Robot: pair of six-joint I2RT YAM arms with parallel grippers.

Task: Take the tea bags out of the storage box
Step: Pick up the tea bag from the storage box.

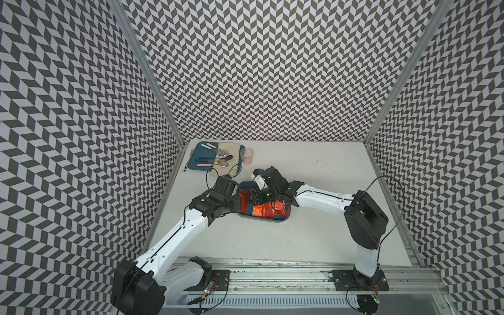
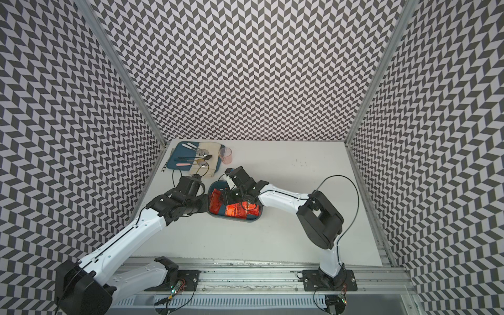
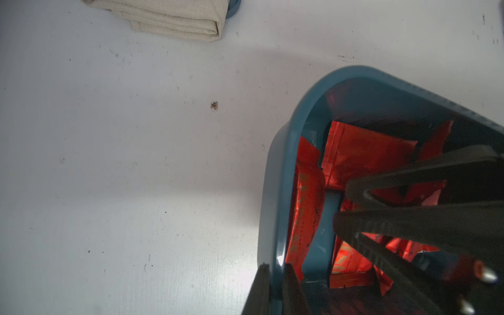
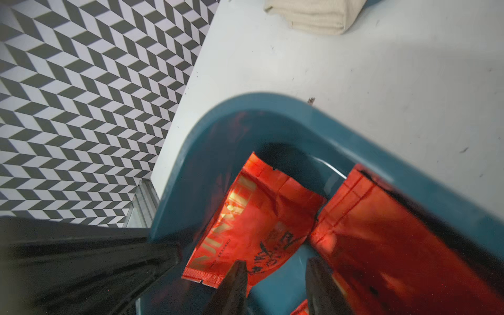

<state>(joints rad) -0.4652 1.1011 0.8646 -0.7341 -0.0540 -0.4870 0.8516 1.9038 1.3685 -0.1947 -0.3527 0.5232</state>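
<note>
Right wrist view first: the right gripper (image 4: 275, 261) hangs with jaws apart, clamping nothing, above two tea bags (image 4: 259, 231); others are partly hidden, so no full count. The left gripper (image 3: 276, 266) pinches the rim of the single storage box (image 3: 272, 196), left of middle on the table (image 1: 300, 240).

In both top views the right wrist (image 1: 272, 183) covers the 1 o'clock part of the storage box (image 1: 261, 220), so the tea bags (image 1: 259, 210) cannot be counted. The cloth (image 4: 316, 13) is cut off by the edge of the right wrist view.
</note>
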